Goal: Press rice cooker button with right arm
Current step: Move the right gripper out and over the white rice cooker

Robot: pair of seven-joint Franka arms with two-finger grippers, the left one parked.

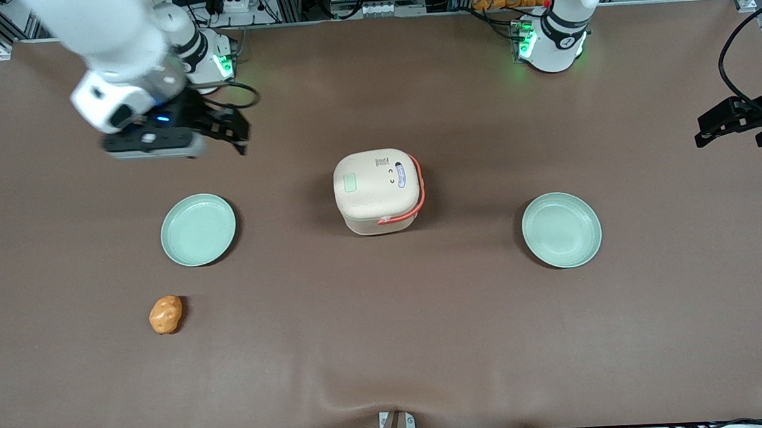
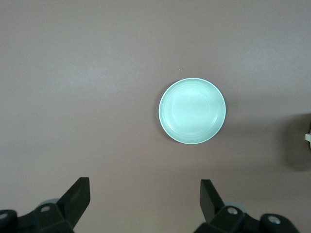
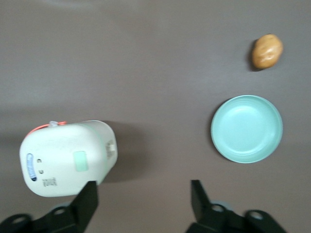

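Note:
The cream rice cooker (image 1: 378, 191) stands with its lid closed in the middle of the brown table, its coral-red handle (image 1: 419, 192) folded along one side. The pale green button (image 1: 351, 183) sits on the lid (image 3: 63, 158), also seen as the button (image 3: 79, 160) in the right wrist view. The right arm (image 1: 118, 51) hangs high over the working arm's end of the table. Its black gripper (image 1: 236, 133) (image 3: 143, 194) is open with nothing between the fingers, well apart from the cooker and farther from the front camera.
One pale green plate (image 1: 198, 229) (image 3: 246, 128) lies beside the cooker toward the working arm's end, with an orange-brown potato-like lump (image 1: 165, 314) (image 3: 267, 51) nearer the front camera. Another green plate (image 1: 561, 230) (image 2: 192, 111) lies toward the parked arm's end.

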